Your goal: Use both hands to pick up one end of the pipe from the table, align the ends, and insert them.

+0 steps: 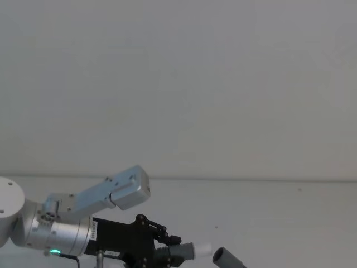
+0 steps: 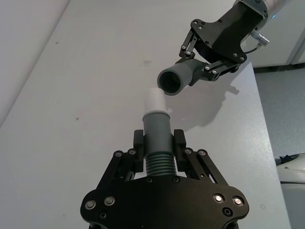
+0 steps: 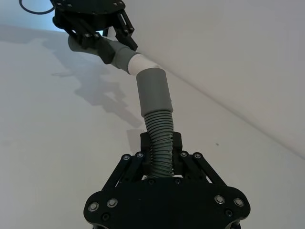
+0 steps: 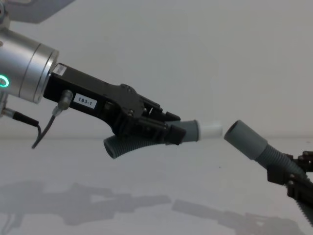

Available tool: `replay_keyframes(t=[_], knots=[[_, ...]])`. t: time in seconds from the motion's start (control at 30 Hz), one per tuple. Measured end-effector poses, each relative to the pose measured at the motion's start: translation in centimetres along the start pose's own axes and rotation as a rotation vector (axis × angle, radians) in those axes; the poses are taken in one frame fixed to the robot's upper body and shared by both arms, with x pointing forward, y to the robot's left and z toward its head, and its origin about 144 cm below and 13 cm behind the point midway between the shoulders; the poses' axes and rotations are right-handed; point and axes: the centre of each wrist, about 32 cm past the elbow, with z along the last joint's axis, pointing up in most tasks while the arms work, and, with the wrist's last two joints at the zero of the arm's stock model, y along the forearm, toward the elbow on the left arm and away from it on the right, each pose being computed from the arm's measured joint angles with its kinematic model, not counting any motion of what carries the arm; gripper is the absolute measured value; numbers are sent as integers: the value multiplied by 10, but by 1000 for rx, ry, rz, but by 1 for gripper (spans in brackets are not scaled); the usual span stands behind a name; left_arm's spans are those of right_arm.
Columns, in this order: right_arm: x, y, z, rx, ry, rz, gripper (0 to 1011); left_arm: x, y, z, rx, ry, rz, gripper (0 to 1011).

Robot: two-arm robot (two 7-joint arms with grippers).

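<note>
1. Under both arms, the plain white table (image 4: 146, 196) carries the arm shadows; both hose pieces are held up off it.
2. Left arm's silver wrist (image 4: 24, 68) comes in from the chest view's left. Its green light ring (image 4: 4, 81) is lit, and a thin black cable (image 4: 41, 129) loops below.
3. Left gripper (image 4: 168, 129): black fingers clamped tight on the left hose piece (image 4: 124, 144), gripping the ribs just behind the grey collar (image 4: 188, 131). The ribbed tail bends down and back under the gripper.
4. Right gripper (image 3: 161, 148): low at the chest view's right edge, fingers pinched on the ribbed body of the right hose piece (image 3: 159, 129). The free end points up toward the left gripper.
5. Socket cuff (image 4: 247, 138): wider, smooth grey, tilted, open mouth facing the tip.
6. White tip (image 4: 211, 129): narrow, sticks out of the collar, just beside the socket mouth. The chest view shows a small gap, so it is not inserted, and the two axes are not quite in line.
7. Label (image 4: 84, 101): white sticker on the left gripper body, reads "183-1".
</note>
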Motion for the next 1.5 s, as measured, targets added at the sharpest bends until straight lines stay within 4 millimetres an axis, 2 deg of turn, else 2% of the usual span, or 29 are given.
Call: replay_keyframes(t=[0.8, 1.5], knots=[[-3, 1, 1, -16, 10, 8, 212, 6, 3, 1, -38, -18, -3, 332], [0, 8, 5, -12, 12, -12, 212, 8, -7, -6, -79, -4, -27, 332]])
